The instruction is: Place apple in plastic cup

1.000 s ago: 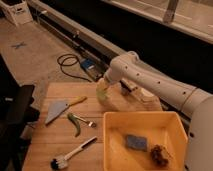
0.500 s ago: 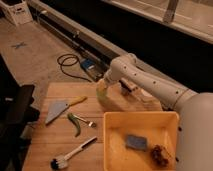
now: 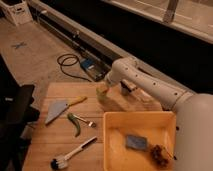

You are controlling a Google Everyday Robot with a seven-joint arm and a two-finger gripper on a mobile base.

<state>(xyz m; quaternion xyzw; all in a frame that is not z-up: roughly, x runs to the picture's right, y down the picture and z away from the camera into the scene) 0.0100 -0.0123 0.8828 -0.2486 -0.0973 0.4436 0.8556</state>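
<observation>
Gripper [image 3: 106, 84]: poised above the plastic cup [image 3: 102, 93] near the worktop's far edge; claw state cannot be told. Apple [image 3: 102, 88]: at the cup's mouth, directly beneath the gripper. Wooden worktop [image 3: 55, 137]: yellow bin [image 3: 116, 145] at the near right corner; scraper [image 3: 59, 108] toward the left edge; brush [image 3: 72, 154] by the near edge.
</observation>
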